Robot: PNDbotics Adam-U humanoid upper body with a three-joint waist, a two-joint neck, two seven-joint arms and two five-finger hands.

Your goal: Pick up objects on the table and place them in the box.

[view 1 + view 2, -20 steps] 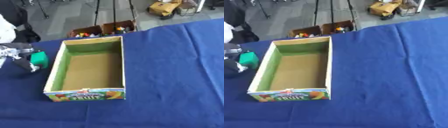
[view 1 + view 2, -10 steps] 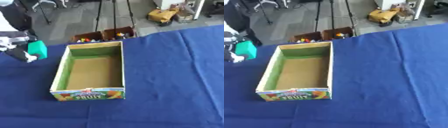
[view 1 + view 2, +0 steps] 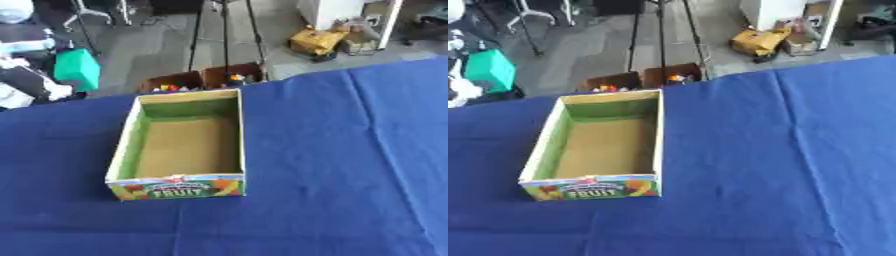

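A green block (image 3: 76, 69) hangs in the air at the far left, above the table's back edge, with my left hand (image 3: 31, 82) curled round its left side. The open cardboard fruit box (image 3: 129, 145) lies on the blue table to the right of and below the block, its brown floor bare. The block is left of the box's back left corner, apart from it. My right hand shows in neither view.
The blue cloth table (image 3: 332, 165) spreads to the right and front of the box. Beyond the table's back edge, two small brown boxes (image 3: 206, 79) with small coloured things stand on the floor, with tripod legs (image 3: 223, 30) and a yellow object (image 3: 317, 41) behind.
My left hand has lifted the green block off the table and carried it up. The camera has tilted, so the whole picture has shifted.
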